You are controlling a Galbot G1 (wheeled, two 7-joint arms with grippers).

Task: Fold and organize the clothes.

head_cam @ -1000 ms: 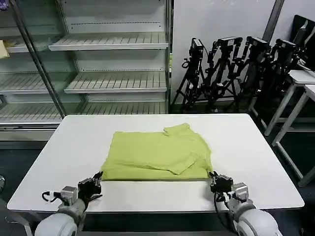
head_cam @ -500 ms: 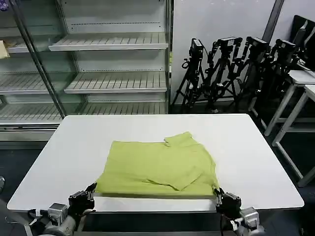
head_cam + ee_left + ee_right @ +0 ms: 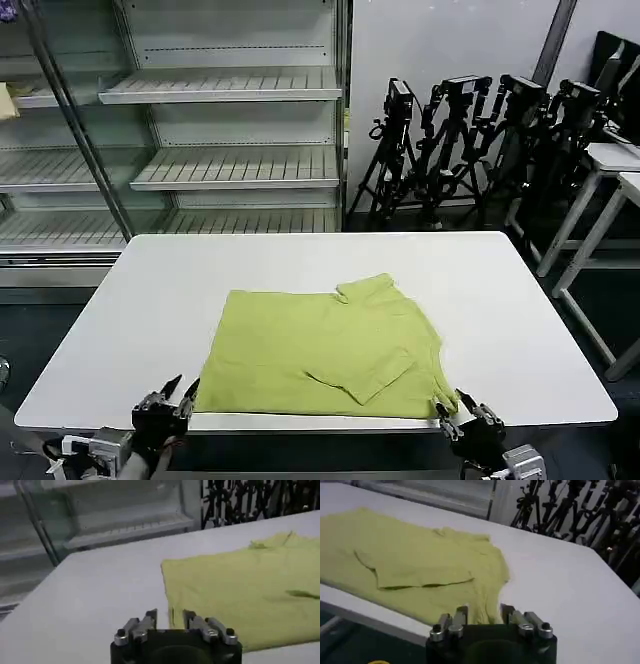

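Down at the near left corner of the white rectangular table (image 3: 140,300), the left gripper (image 3: 172,397) sits with its dark fingers spread apart and nothing between them, just off the near left corner of the lime yellow-green short-sleeved T-shirt of thin soft fabric (image 3: 325,345). From the left wrist camera, that gripper (image 3: 170,617) shows a clear gap between its fingers, with the shirt's (image 3: 240,595) side edge running away from it over the tabletop (image 3: 90,605).

The T-shirt lies flat near the middle of the table, close to the near edge, folded into a rough rectangle with one sleeve laid across its right half.

At the shirt's near right corner the right gripper (image 3: 462,413) is likewise parted and holds nothing; whether a fingertip brushes the hem is hard to say. Its wrist camera shows the open fingers (image 3: 481,614) on either side of the shirt's corner.
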